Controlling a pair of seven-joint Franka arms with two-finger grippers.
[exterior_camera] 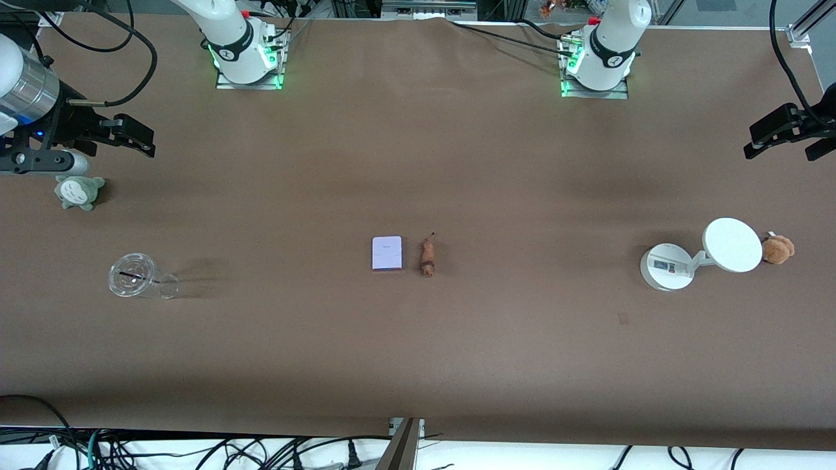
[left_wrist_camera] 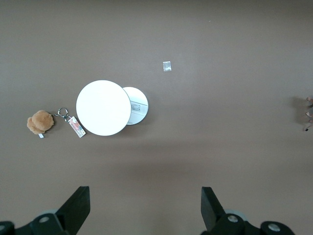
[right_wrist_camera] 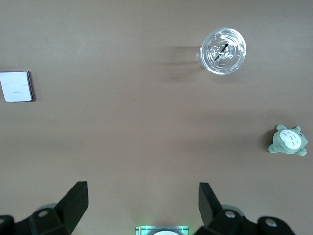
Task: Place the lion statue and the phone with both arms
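The phone (exterior_camera: 386, 252), a pale flat slab, lies mid-table, and the right wrist view shows it at its edge (right_wrist_camera: 16, 86). Just beside it, toward the left arm's end, lies the small reddish-brown lion statue (exterior_camera: 427, 256). Only a sliver of the statue (left_wrist_camera: 307, 113) shows in the left wrist view. My left gripper (exterior_camera: 777, 138) hangs open and empty over the left arm's end of the table, its fingers wide apart (left_wrist_camera: 145, 205). Over the right arm's end, above a grey-green plush, my right gripper (exterior_camera: 134, 134) is also open and empty (right_wrist_camera: 143, 203). Both are well away from the two objects.
A clear lidded cup (exterior_camera: 140, 277) and a grey-green plush toy (exterior_camera: 78, 191) sit toward the right arm's end. A white round-based device with a disc (exterior_camera: 702, 256) and a tan plush keychain (exterior_camera: 778, 249) sit toward the left arm's end. A small scrap (exterior_camera: 623, 318) lies nearer the front camera than the device.
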